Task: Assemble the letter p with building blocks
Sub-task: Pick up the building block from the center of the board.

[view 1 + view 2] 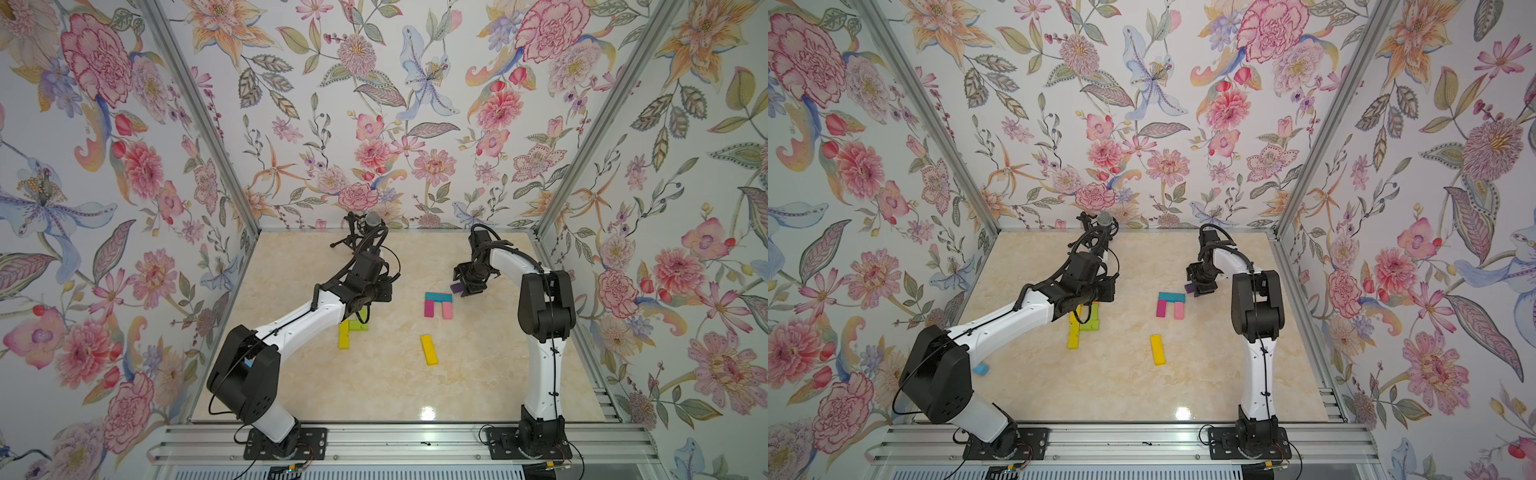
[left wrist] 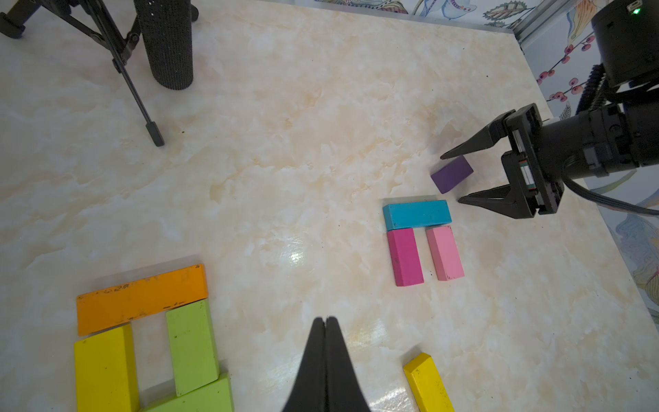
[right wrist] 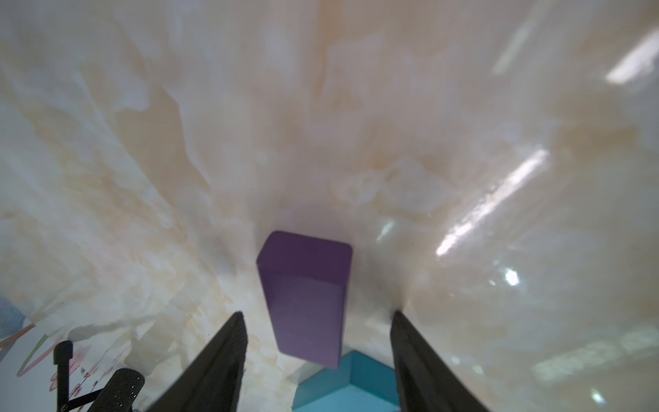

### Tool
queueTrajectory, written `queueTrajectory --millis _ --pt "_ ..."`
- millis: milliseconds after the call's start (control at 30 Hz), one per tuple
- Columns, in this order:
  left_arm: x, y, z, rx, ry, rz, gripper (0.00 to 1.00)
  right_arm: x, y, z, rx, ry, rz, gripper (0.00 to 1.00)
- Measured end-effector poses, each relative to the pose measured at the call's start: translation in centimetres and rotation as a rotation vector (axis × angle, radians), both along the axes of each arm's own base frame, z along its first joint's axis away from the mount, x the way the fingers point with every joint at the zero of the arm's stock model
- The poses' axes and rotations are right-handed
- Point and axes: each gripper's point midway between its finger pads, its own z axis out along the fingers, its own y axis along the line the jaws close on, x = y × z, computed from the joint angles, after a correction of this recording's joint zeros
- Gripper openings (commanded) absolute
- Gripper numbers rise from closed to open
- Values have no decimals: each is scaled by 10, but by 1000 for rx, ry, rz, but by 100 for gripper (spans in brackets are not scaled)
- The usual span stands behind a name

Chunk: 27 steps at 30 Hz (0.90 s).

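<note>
Left gripper [image 2: 325, 321]: jaws pressed together, holding nothing, over bare table [image 2: 285, 160] at the lower centre of the left wrist view. A loose yellow block [image 1: 429, 349] lies lower centre in both top views.

Right gripper [image 3: 317, 314]: jaws spread, straddling the purple block [image 3: 303, 285] with a gap on each side and no contact. The teal block [image 2: 416, 214] just below it caps the magenta block [image 2: 404, 257] and pink block [image 2: 445, 252]. Whether purple leans on teal is unclear.

The left wrist view shows the whole orange block [image 2: 142, 298]. The left arm [image 1: 291, 320] largely covers it in both top views.
</note>
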Motion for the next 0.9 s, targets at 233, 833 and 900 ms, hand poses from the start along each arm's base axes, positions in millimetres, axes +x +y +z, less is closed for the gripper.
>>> queueTrajectory --millis 233,833,900 --pt "4 5 1 -4 -2 13 4 -5 -3 -2 -4 31 -14 42" --pt "10 9 3 -19 -10 23 2 -55 -34 -6 -14 95 -62 16" --pt "10 9 3 -21 -9 22 2 -71 -48 -5 -34 104 -73 15"
